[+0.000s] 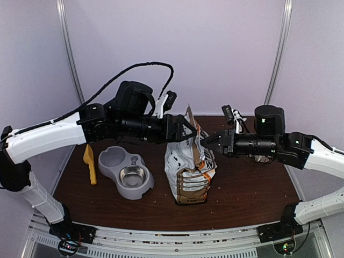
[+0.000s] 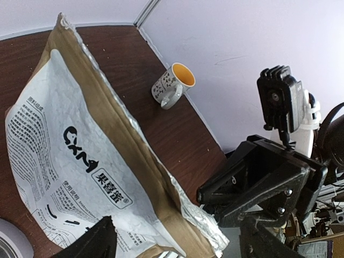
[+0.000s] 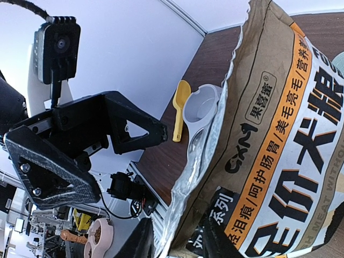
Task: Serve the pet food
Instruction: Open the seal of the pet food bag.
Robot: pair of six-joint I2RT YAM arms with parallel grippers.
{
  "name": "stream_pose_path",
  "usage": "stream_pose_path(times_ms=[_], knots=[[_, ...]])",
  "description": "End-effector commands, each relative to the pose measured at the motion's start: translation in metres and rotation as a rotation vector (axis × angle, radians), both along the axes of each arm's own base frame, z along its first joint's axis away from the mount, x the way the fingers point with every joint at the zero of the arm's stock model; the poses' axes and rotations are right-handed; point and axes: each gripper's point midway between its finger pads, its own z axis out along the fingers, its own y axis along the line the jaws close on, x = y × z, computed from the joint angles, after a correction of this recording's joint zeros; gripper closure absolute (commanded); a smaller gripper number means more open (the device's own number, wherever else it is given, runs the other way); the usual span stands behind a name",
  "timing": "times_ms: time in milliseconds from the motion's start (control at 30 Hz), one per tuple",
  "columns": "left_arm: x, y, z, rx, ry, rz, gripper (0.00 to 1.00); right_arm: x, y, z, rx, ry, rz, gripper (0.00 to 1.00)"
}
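The pet food shows in every view. Its silver-white printed bag (image 1: 189, 166) with orange-brown trim stands upright mid-table. My left gripper (image 1: 189, 131) hovers at the bag's top from the left and is open. In the left wrist view the foil rim (image 2: 201, 220) lies between its spread fingers, touching neither. My right gripper (image 1: 207, 142) comes in from the right at the same top corner. In the right wrist view its fingers (image 3: 142, 242) straddle the bag's rim (image 3: 185, 199), with a sliver of gap on the outer side.
A grey double bowl (image 1: 126, 172) with a steel insert sits left of the bag. Further left lies a yellow scoop (image 1: 90, 163). A spotted mug (image 2: 173, 86) with a yellow inside stands at the table's back right, behind the right arm.
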Motion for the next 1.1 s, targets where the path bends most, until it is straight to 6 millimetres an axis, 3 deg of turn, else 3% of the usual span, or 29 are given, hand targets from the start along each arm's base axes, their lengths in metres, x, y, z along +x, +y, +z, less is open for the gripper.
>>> stream_pose_path(times_ms=[0, 333, 467, 700, 1067], knots=[[-0.001, 0.000, 0.019, -0.052, -0.049, -0.002, 0.18, 0.001, 0.006, 0.002, 0.026, 0.000, 0.019, 0.69], [-0.004, -0.005, 0.016, -0.054, -0.044, -0.026, 0.18, 0.002, 0.010, -0.005, 0.037, 0.025, 0.023, 0.87], [-0.007, -0.012, 0.009, -0.043, -0.031, -0.048, 0.20, 0.002, 0.009, -0.005, 0.055, 0.029, 0.016, 1.00], [-0.007, -0.027, 0.004, -0.039, -0.015, -0.071, 0.31, -0.008, 0.014, 0.003, 0.140, 0.027, 0.071, 1.00], [0.000, -0.030, -0.002, -0.016, 0.003, -0.040, 0.50, -0.016, 0.012, 0.010, 0.159, 0.001, 0.107, 1.00]])
